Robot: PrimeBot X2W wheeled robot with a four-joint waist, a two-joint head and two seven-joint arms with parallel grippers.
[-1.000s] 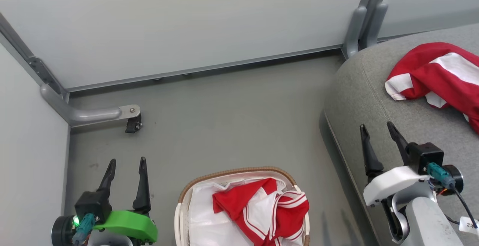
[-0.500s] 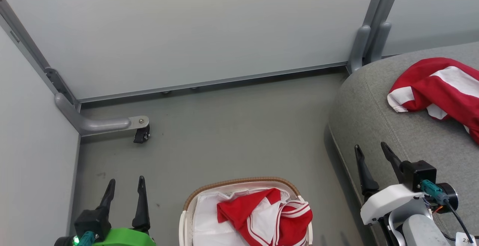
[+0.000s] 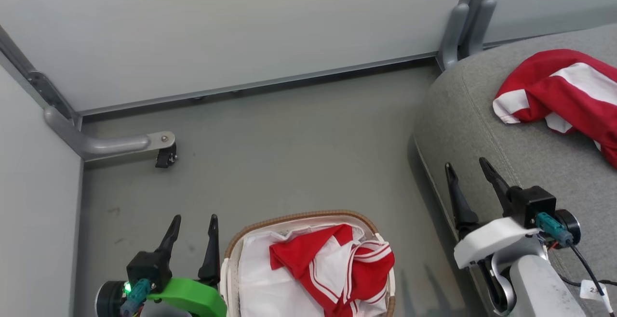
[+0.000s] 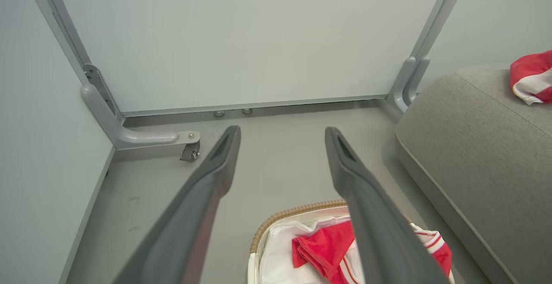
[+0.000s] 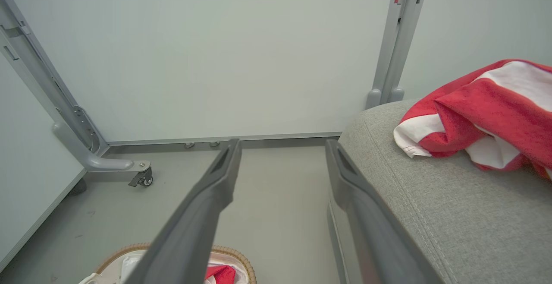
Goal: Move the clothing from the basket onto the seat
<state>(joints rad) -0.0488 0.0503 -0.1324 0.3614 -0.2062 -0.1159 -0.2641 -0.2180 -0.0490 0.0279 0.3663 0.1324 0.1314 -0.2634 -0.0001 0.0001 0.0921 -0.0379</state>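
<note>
A red garment with white stripes lies crumpled in the white basket with a brown rim on the floor at the bottom centre. Another red and white garment rests on the grey sofa at the right. My left gripper stands open and empty just left of the basket. Above the sofa's front edge my right gripper is open and empty too. The left wrist view has the basket and its garment below the fingers. In the right wrist view, the sofa garment lies ahead to the right.
Pale partition panels close off the back and left. A grey metal foot with a small castor juts onto the floor at the left. A grey post stands by the sofa's far corner. Grey floor lies open between basket and panels.
The whole head view has shifted, so the camera moved. My left gripper now sits closer to the basket's left rim. Garments, basket and sofa hold their places.
</note>
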